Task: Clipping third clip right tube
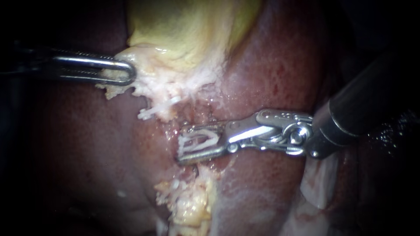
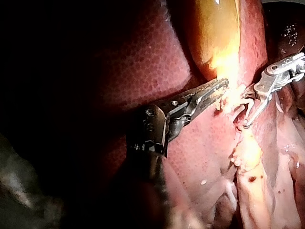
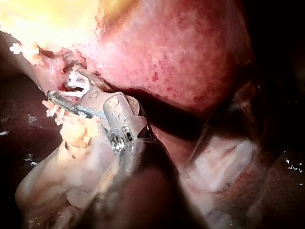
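My right instrument [image 1: 183, 148] comes in from the right, and its jaws hold a white clip [image 1: 199, 140] between them. The clip lies across a reddish-brown tube at the base of the gallbladder [image 1: 188, 30]; the tube itself is mostly hidden by the jaws. Another white clip [image 1: 151, 112] sits on the pale tissue up and left of them. My left instrument [image 1: 124, 72] is shut on the pale tissue at the gallbladder's lower edge. The right wrist view shows the jaws [image 3: 62, 93] with the clip [image 3: 76, 83] in them. In the left wrist view the left jaws [image 2: 217, 88] grip the pale fringe.
Dark red liver [image 1: 271, 74] surrounds the site on both sides. A lump of yellowish fatty tissue [image 1: 188, 205] lies just below the right jaws. Pale membranes [image 1: 319, 183] lie under the right instrument's shaft.
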Tool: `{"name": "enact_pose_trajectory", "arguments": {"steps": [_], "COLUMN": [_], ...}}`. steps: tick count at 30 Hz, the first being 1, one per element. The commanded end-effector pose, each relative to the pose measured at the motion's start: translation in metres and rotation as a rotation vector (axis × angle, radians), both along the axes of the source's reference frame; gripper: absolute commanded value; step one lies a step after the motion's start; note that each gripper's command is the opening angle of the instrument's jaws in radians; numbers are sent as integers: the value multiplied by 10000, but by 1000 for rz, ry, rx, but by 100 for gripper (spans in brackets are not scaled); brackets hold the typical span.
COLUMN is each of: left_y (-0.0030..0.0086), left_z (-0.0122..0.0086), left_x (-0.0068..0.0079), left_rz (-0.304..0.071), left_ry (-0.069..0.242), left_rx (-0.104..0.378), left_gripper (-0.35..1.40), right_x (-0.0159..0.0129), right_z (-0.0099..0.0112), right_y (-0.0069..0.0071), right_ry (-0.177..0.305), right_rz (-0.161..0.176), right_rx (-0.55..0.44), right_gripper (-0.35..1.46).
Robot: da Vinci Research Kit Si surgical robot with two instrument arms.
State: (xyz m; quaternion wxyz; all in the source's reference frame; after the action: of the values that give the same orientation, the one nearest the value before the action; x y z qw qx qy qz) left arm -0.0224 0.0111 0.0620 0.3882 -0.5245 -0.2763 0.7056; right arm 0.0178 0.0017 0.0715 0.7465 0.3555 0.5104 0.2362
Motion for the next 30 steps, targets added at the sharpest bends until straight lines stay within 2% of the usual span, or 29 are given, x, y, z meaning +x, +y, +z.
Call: {"name": "enact_pose_trajectory", "arguments": {"steps": [1,5,19,26,30], "left_y": [0,0,3,3,3], "left_z": [0,-1,-4,-4,-5], "left_x": [0,0,6,9,9], "left_rz": [0,0,3,4,4], "left_ry": [0,0,-3,-4,-3], "left_rx": [0,0,3,3,3], "left_gripper": [-35,-35,-35,-35,-35], "right_x": [-1,-4,-41,-60,-64], "right_z": [0,-8,-68,-73,-62], "right_y": [0,-2,3,17,25], "right_ry": [-1,2,38,45,46], "right_rz": [0,-3,-12,-16,-18], "right_rx": [0,3,35,44,44], "right_gripper": [48,48,49,48,48]}}
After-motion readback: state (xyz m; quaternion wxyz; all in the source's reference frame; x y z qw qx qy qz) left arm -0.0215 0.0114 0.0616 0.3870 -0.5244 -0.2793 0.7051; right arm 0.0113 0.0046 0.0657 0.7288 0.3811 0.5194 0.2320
